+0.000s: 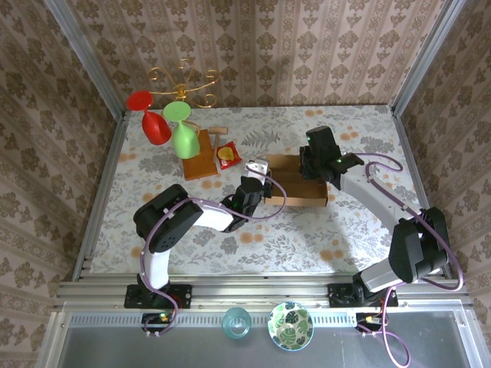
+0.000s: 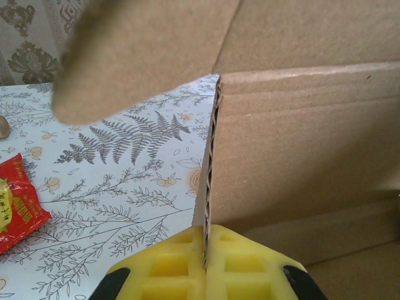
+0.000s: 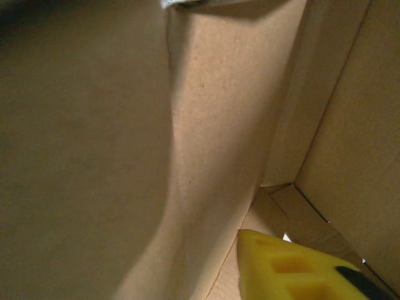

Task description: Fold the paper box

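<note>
The paper box [image 1: 298, 193] is brown corrugated cardboard, partly formed, lying at the middle of the table. My left gripper [image 1: 259, 170] is at its left end, and in the left wrist view its yellow pads [image 2: 169, 262] are shut on the upright edge of the box's side wall [image 2: 211, 181]. A rounded flap [image 2: 144, 50] hangs above that wall. My right gripper [image 1: 313, 165] reaches down into the box from the right. In the right wrist view one yellow finger [image 3: 294, 269] sits beside a tall cardboard panel [image 3: 212, 156]; the other finger is hidden.
A red glass [image 1: 153, 123] and a green glass [image 1: 182, 136] hang upside down from a gold wire rack at the back left, with a wooden board below. A red snack packet [image 1: 228, 155] lies next to the box's left end. A cup [image 1: 236, 322] and a patterned bowl [image 1: 290, 324] stand below the table's near edge.
</note>
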Available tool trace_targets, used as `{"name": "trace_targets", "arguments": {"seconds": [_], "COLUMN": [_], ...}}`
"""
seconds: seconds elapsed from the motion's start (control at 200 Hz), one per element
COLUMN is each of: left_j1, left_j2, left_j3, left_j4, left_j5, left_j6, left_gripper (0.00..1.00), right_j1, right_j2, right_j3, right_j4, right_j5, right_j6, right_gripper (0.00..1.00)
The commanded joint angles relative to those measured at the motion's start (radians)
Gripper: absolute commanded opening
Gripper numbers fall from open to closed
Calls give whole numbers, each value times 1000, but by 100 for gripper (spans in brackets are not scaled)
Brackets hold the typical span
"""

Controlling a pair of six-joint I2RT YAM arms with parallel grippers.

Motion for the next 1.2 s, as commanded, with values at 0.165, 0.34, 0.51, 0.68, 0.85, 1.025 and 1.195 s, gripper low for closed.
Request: {"name": "trace_targets", "arguments": {"seconds": [0.165, 0.34, 0.51, 0.68, 0.85, 1.025, 1.195], "left_j1": [11, 7, -23, -19, 106, 181, 190], "left_j2": [-33, -160, -337, -533, -569, -469, -346], "left_j3": [-4, -51, -137, -166, -44, 102, 196], "left_j4": [-133, -192, -313, -543, -807, -914, -950], "left_j5": [35, 98, 146, 134, 295, 482, 594], "left_j6": [-29, -115, -220, -337, -506, -590, -623], "left_gripper": [20, 37, 41, 43, 44, 44, 45], "right_j1": [-4, -5, -11, -14, -20, -24, -38], "right_j2": [-45, -78, -82, -119, -130, -138, -139], "right_j3": [-89, -179, -237, -269, -316, -384, -446], "right_j4": [12, 53, 89, 96, 90, 90, 82], "right_j5": [-14, -35, -44, -61, -108, -132, -147], "right_j6": [17, 14, 12, -5, -78, -187, -275], "right_gripper": [9, 5, 4, 4, 6, 10, 26]}}
